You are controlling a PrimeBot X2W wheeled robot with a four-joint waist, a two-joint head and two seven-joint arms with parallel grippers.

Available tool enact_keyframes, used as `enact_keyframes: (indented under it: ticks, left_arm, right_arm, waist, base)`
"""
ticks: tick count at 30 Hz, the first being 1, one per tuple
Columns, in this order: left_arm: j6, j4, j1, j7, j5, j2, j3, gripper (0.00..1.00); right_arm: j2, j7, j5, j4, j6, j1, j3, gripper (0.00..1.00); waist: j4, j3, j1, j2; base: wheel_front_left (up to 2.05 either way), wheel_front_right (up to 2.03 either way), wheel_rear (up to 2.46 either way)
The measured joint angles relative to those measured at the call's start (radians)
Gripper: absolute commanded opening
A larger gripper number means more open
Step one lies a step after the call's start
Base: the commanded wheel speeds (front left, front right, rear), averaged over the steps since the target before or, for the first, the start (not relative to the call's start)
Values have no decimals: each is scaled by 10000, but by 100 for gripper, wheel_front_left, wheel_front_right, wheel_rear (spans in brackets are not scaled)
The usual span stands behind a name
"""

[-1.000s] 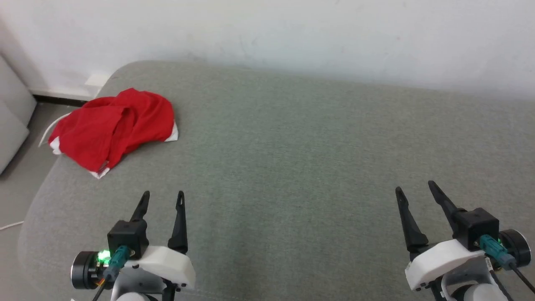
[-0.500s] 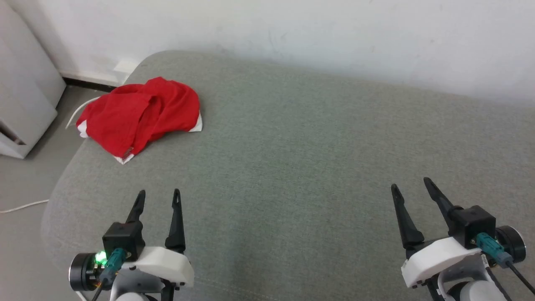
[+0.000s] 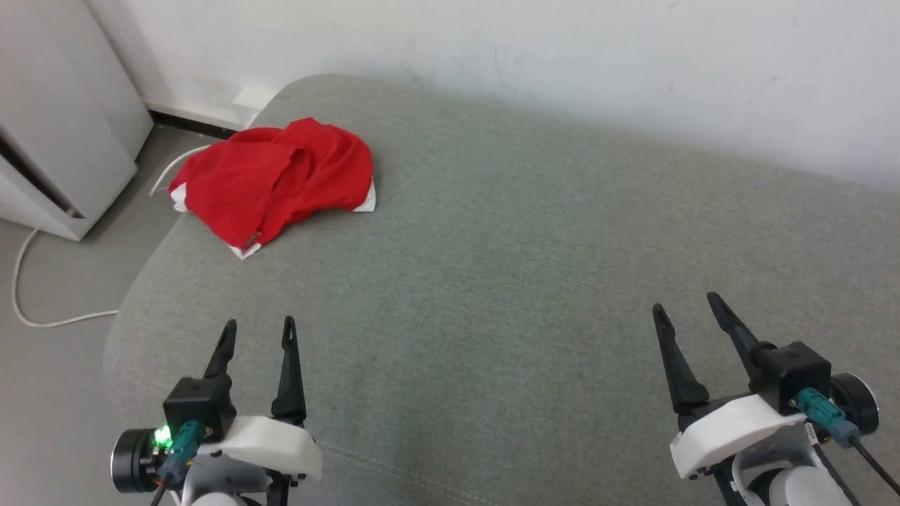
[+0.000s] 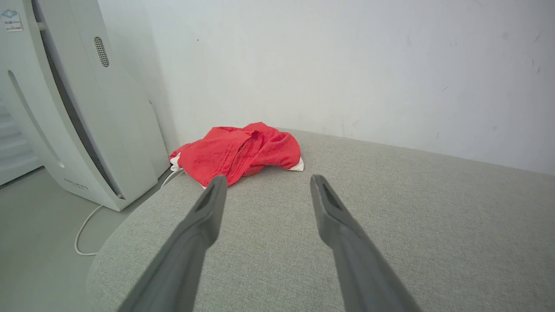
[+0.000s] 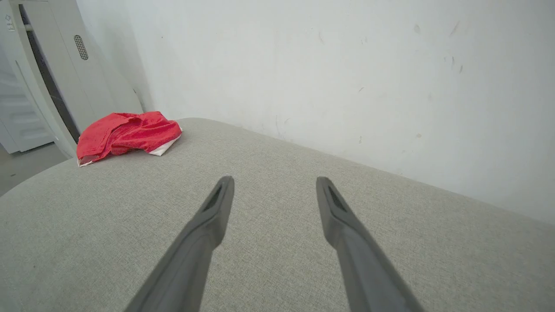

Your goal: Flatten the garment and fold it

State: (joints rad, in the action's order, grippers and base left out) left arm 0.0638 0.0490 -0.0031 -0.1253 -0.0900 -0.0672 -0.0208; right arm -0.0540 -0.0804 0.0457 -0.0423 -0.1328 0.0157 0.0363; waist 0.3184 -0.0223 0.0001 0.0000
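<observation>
At the far left of the head view we see a white appliance [image 3: 63, 140] standing on the floor. A white cable [image 3: 28, 309] loops across the floor below it. Just to its right, in the upper left of the frame, the garment [image 3: 274, 183] lies crumpled in a red heap. It sits on the upper-left corner of the grey cushion [image 3: 527, 246], right at the rounded rim. White trim peeks out at its left, bottom and right edges.

In the lower left, our left gripper [image 3: 258, 323] points up the frame with its two dark fingers spread and nothing between them. It is apart from the heap. In the left wrist view the red cloth sits just above the left fingertip, at the middle left of the frame.

A wide stretch of bare cushion fills the centre, with a pale wall [image 3: 492, 42] along the top.

In the lower right, our right gripper [image 3: 685, 303] also has its fingers spread, well apart from the garment. In the right wrist view the garment lies at the left edge, above the middle.
</observation>
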Motion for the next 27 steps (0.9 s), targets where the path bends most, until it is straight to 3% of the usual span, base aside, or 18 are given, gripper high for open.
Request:
enact_keyframes:
  ticks: [27]
  left_arm:
    - [399,182,1,-573,-443,-148,-4,100]
  right_arm:
    - [4,-447,274,-198,0,101,128,100]
  waist:
    - [1257,-3,0,0]
  base:
    - [0,0,0]
